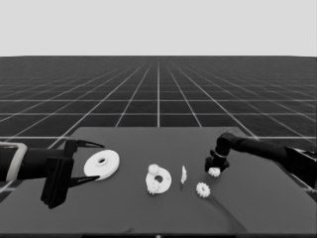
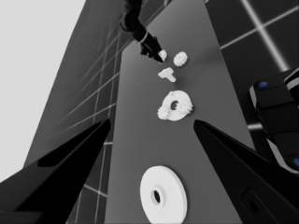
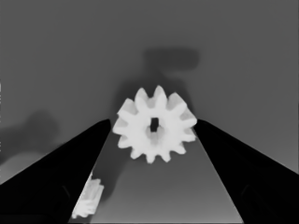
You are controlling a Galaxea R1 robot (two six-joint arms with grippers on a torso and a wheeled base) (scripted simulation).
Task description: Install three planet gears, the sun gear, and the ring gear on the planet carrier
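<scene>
Two gears (image 1: 154,169) on smaller round part (image 1: 164,181) | right fingers (image 1: 215,170) grasping a gear (image 3: 154,125) | left fingers (image 1: 92,161) released

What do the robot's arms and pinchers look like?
Both arms are black near the gripper; the left one has a pale grey band farther back. The left gripper and right gripper each have two long, pointed black fingers. No cables show on them.

Dark table (image 1: 148,218) on gridded floor (image 1: 158,94)
</scene>
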